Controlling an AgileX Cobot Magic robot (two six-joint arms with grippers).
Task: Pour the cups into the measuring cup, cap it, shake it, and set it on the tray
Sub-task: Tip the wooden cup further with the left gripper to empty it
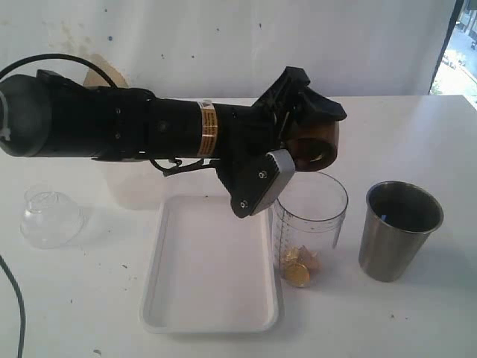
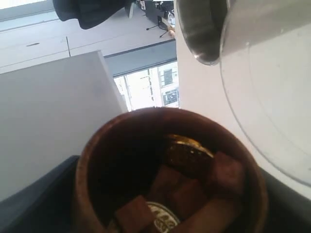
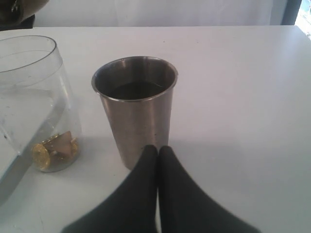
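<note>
Left arm (image 1: 112, 123) is nearest the lens. Left gripper (image 1: 298, 138) is clamped on the wooden cup (image 1: 322, 143), which is partly tilted directly above the measuring cup (image 1: 309, 216). Coins (image 2: 187, 148) and cubes (image 2: 226, 170) are seen inside, so more tilt is judged necessary. The measuring cup is stood on the desk (image 1: 417, 321), just beside the tray's (image 1: 149, 298) right edge. Right gripper (image 3: 158, 158) is closed on nothing, near the steel tumbler (image 3: 136, 107).
</note>
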